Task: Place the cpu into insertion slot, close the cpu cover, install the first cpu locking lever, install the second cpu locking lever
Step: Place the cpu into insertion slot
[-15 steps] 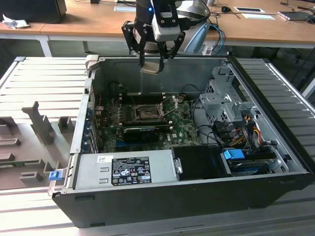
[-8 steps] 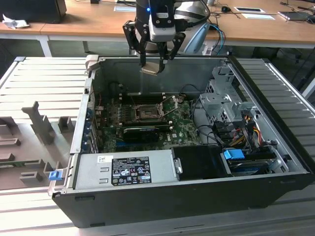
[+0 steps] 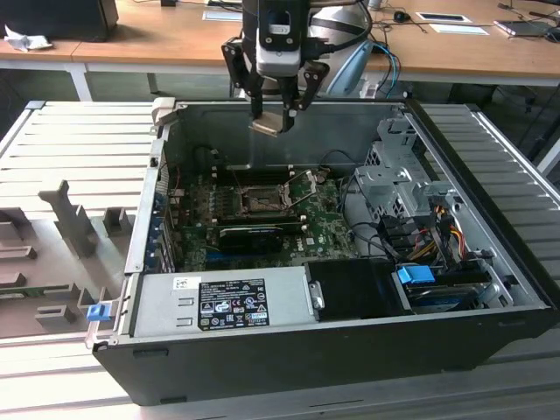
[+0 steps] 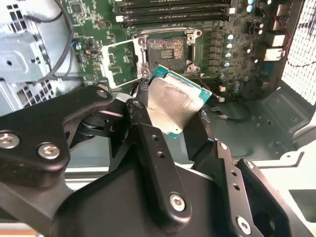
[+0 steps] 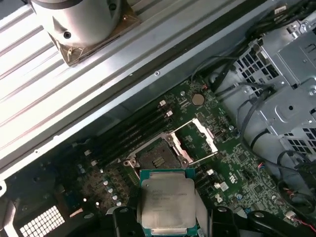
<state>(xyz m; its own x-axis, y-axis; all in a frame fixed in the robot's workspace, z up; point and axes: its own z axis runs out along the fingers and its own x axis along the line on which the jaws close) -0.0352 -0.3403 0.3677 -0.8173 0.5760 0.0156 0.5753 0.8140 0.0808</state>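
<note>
Your gripper (image 4: 173,121) is clamped on the cpu (image 4: 175,101), pinching it by two opposite edges and holding it tilted in the air. Judge the cpu light, stiff and fragile. The edges are the right place to hold it, since the smooth metal top would likely slip and the underside should stay untouched. Below it and well apart, the slot (image 5: 157,158) lies open and bare. Just beside the slot, the cover (image 5: 205,134) stands flipped up. In the exterior view, the cpu hangs over the far side of the case (image 3: 350,350).
</note>
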